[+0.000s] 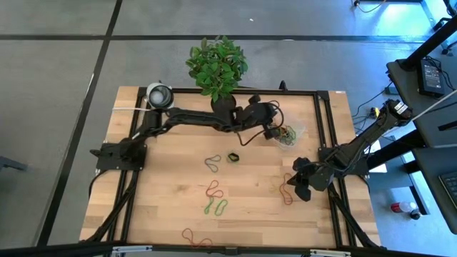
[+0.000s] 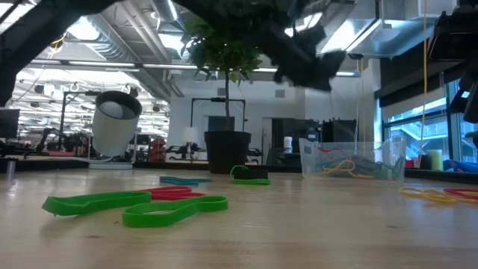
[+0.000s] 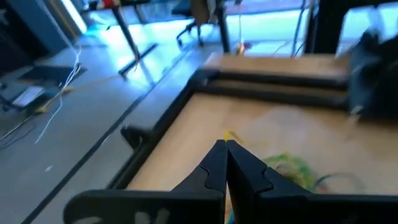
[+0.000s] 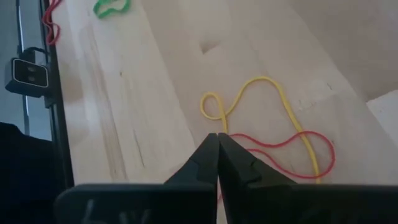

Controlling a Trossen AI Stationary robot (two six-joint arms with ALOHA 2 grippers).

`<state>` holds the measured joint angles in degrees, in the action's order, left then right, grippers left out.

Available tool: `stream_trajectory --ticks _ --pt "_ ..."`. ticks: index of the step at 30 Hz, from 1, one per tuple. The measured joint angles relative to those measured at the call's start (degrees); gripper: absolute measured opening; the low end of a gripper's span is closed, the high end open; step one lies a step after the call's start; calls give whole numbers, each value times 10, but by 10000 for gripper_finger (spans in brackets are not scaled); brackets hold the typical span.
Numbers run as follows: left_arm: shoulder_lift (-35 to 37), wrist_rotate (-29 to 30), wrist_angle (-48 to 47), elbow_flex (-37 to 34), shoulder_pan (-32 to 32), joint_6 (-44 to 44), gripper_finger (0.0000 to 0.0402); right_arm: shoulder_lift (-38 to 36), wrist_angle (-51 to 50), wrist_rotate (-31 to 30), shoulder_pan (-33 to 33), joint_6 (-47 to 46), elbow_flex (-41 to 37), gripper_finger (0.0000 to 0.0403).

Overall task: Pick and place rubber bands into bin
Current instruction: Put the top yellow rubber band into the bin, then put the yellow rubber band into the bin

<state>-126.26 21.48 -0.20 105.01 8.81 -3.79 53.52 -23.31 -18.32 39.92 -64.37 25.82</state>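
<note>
Hovering over the bin point(image 1: 291, 133), left tool point(image 3: 226, 148) pinched together; right tool point(image 4: 218, 138) likewise.

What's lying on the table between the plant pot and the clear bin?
In the low view, a green rubber band lies between the plant pot and the bin, nearer the pot.

text: none legible | labels: none | brands: none | numbers: none | signs: none

Grey floor point(image 1: 57, 64) with dark lines, exposed ceiling ducts point(image 2: 112, 37), bright windows point(image 2: 418, 123), perhaps workbenches point(image 2: 45, 146) behind
</note>
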Motion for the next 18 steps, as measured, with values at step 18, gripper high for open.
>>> stream_trajectory --ticks 18 --pt "-33 -64 -81 1 14 21 66 0 -10 -47 0 2 0 6"
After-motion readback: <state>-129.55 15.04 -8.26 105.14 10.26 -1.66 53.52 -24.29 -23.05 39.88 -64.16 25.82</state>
